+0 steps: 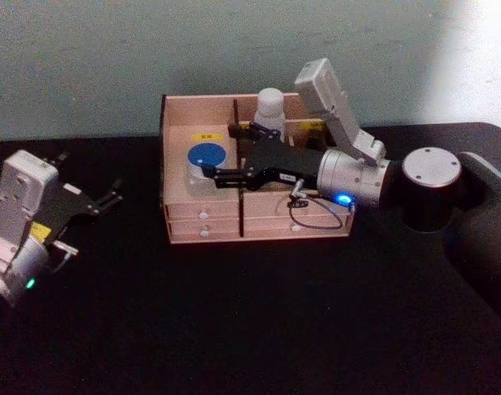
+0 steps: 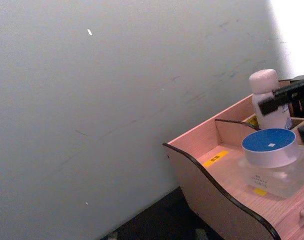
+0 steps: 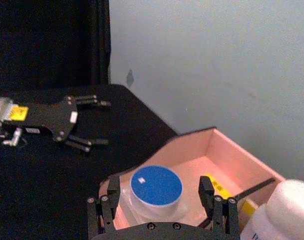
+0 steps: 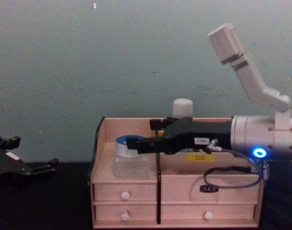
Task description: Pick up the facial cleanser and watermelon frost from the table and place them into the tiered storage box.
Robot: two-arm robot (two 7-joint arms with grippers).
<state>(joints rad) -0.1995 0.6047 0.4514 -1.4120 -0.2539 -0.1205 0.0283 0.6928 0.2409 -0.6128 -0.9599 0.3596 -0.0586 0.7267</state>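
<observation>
Table (image 1: pixel 234 329) nearest. Left gripper (image 1: pixel 110 200) idles above it, fingers apart, holding nothing. Beyond, tiered storage box (image 1: pixel 258 233): blue-lidded clear jar (image 1: pixel 206 162) sits in its left compartment, right gripper (image 1: pixel 207 175) astride it, fingers spread. Jar likely rigid, slick; grasp the straight sides. White bottle (image 1: pixel 271 105) stands farthest back.

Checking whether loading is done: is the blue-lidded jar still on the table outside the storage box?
No. In the head view the blue-lidded jar sits inside the tiered storage box, in its left compartment.
</observation>
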